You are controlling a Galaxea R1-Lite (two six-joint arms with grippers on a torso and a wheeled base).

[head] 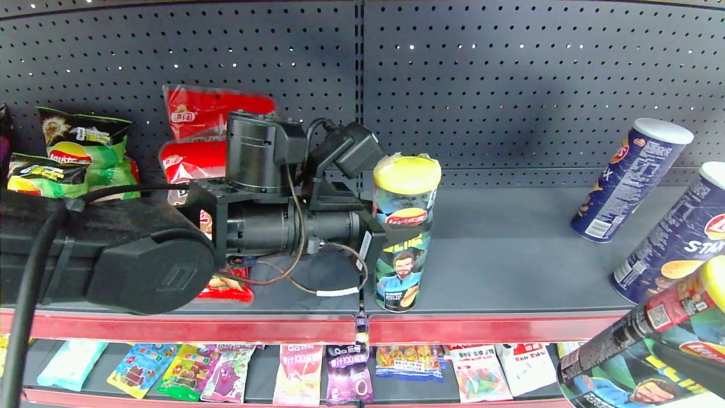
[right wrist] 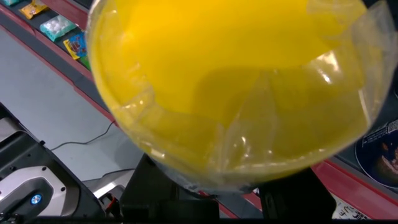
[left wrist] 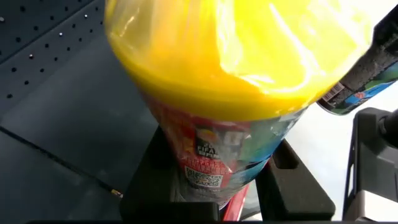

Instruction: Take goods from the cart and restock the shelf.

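left tool grips upright can; right tool seemingly grips tilted can.

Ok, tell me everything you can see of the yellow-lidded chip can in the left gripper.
The chip can is a tall cylinder with a yellow plastic lid under crinkled clear film and a printed label: red logo, cartoon man in blue. It stands upright near the front edge of the upper shelf, at the panel seam. The left gripper clamps its middle with black fingers; whether its base touches the shelf is unclear.
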